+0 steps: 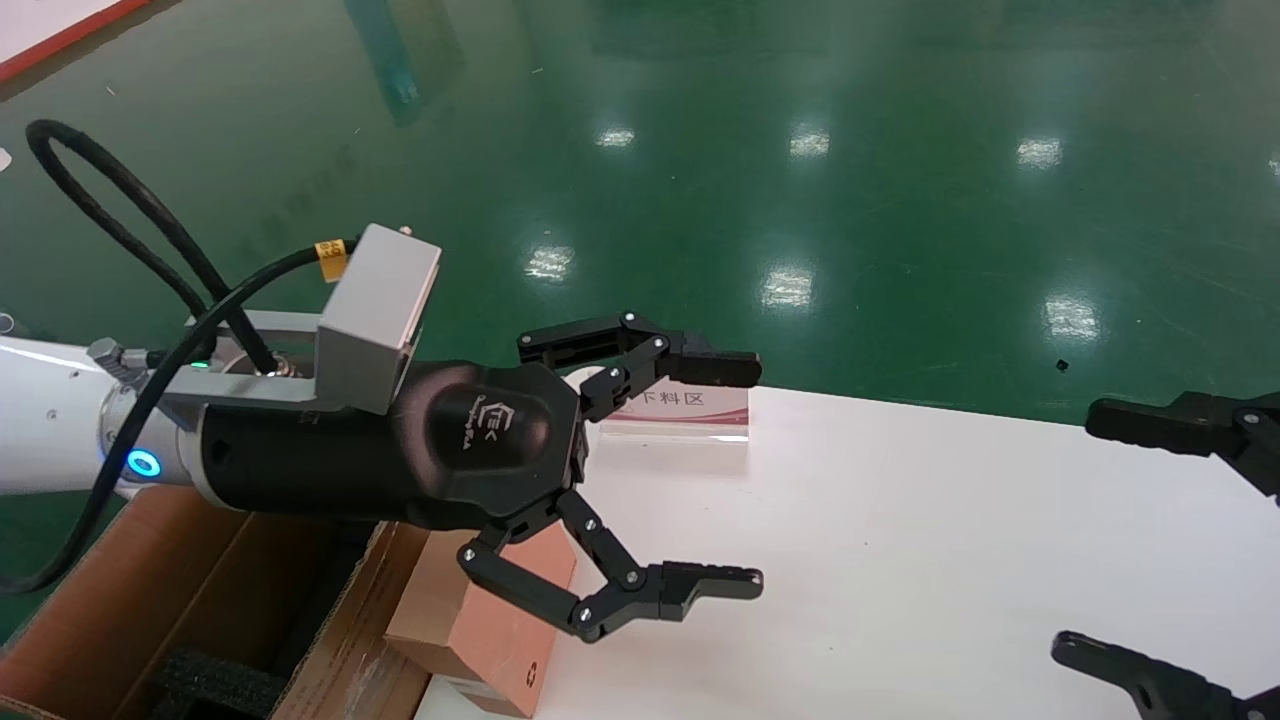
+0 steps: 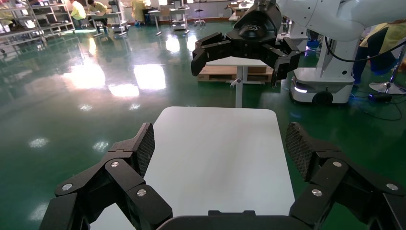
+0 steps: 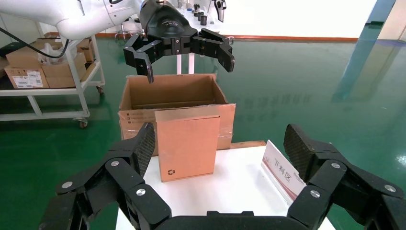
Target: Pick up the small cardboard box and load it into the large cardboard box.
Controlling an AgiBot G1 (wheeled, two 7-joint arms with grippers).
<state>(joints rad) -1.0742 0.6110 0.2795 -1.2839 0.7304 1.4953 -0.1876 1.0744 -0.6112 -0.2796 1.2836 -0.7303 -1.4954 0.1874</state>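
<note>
The small cardboard box (image 3: 187, 147) stands upright at the counter (image 1: 900, 540) edge nearest the large cardboard box (image 3: 173, 103), its plain face and recycling mark turned toward the right arm; set there, it needs only a short carry over the edge into the open carton, which sits just beyond the counter on the robot's left with its flaps spread. The left gripper (image 1: 690, 480) hangs above that corner of the counter, over the small box, its jaws spread wide and holding nothing, but it points level across the counter, past the box, and is not yet lined up for a grasp. The right gripper (image 1: 1150, 540) waits at the counter's far right side, also wide open and empty, well apart from both boxes. The right wrist view gives the clearest account: the small box just in front of the carton, the carton's hollow interior, and a small sign (image 3: 282, 172) standing beside them. The head view shows only part of the small box under the left arm, but adds the black foam (image 1: 215, 685) low in the carton. The left wrist view looks out over bare counter toward the right gripper and shows neither box.
</note>
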